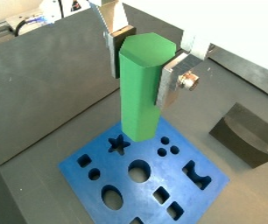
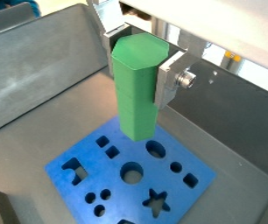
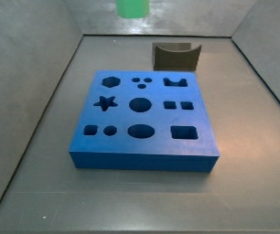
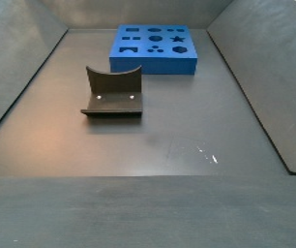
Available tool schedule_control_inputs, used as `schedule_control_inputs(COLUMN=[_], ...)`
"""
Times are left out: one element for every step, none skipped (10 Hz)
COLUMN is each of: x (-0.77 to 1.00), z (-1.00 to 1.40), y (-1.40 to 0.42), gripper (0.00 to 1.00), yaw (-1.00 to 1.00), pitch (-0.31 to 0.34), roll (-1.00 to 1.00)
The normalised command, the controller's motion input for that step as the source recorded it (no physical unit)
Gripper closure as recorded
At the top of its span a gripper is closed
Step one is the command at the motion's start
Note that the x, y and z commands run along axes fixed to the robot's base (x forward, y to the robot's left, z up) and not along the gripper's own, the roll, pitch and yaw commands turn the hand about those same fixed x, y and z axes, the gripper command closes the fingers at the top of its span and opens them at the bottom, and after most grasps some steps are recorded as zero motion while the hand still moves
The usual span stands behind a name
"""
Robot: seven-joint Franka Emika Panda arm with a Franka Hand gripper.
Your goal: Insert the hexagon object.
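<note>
The hexagon object (image 1: 143, 87), a long bright green prism-shaped peg, hangs upright between my gripper's fingers in both wrist views (image 2: 137, 83). My gripper (image 1: 143, 66) is shut on its upper part and holds it well above the blue block (image 1: 143, 175), which has several shaped holes (image 2: 131, 173). In a side view only the peg's lower tip (image 3: 132, 8) shows at the top edge, above the far side of the blue block (image 3: 143, 123); the gripper is out of frame there. Another side view shows the block (image 4: 158, 48) at the far end, without peg or gripper.
A dark grey curved piece (image 3: 176, 55) stands on the floor beyond the block; it also shows in a side view (image 4: 112, 92) and a wrist view (image 1: 244, 133). Grey sloping walls (image 3: 33, 101) enclose the floor.
</note>
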Motion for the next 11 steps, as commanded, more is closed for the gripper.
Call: schedule_control_inputs(x=[-0.15,-0.16,-0.22,-0.21,-0.22,-0.19,-0.10,-0.02,0.00,-0.02,-0.08], z=[-0.61,-0.63,-0.71,-0.75,-0.83,-0.85,-0.85,-0.75,-0.65,-0.61,-0.41], y=[0.04,0.04,0.12,0.37,0.71,0.87,0.79,0.35,0.00,0.00,0.35], gripper=[1.00,1.00,1.00,1.00,1.00,1.00,1.00,1.00,1.00,1.00,1.00], yaw=[-1.00,-0.99,-0.90,-0.64,-0.30,-0.11,-0.23,-0.72,-1.00,-1.00,-0.65], pitch=[0.000,0.000,0.000,0.000,0.000,0.000,0.000,0.000,0.000,0.000,0.000], roll=[0.00,0.00,0.00,-0.01,0.00,0.00,0.00,0.00,0.00,0.00,0.00])
